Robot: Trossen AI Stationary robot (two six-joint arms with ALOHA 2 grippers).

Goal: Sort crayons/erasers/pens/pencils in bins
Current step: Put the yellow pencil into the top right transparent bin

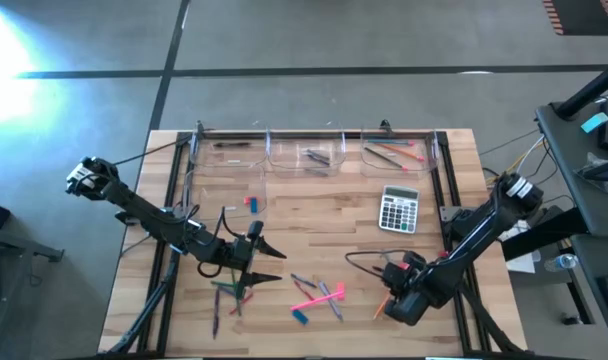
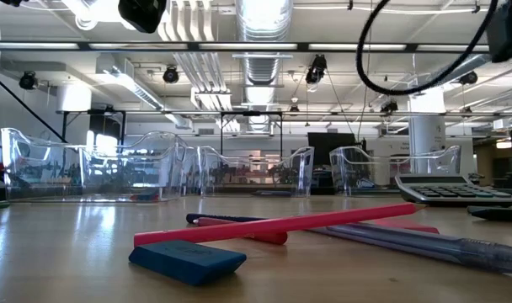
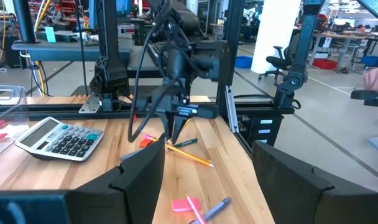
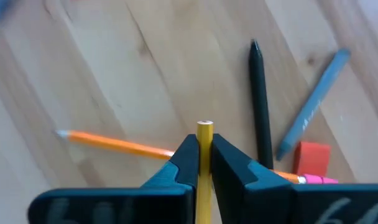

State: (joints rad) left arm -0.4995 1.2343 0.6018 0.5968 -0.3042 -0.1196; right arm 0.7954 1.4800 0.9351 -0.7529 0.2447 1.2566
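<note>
The right gripper (image 4: 203, 163) is held low over the near right part of the counter (image 1: 314, 215), its two dark fingers (image 4: 184, 163) clenched on a yellow pencil (image 4: 204, 134) that stands up between them. An orange pencil (image 4: 114, 144) is seen lying flat on the wood just behind that grip, with a black pencil (image 4: 259, 93), a blue-grey pen (image 4: 313, 106) and a small red block (image 4: 312, 155) close beside it. The left gripper (image 1: 269, 264) is held over the near left part of the counter, jaws released and empty, above a scatter of thin sticks (image 1: 227, 292). Three clear bins (image 1: 314, 152) are lined along the far edge, with another in front of the left one. A grey calculator (image 1: 398, 209) is set just in front of the rightmost bin. Pink sticks (image 1: 317, 297) and a blue eraser (image 2: 187, 259) are left near the front middle.
</note>
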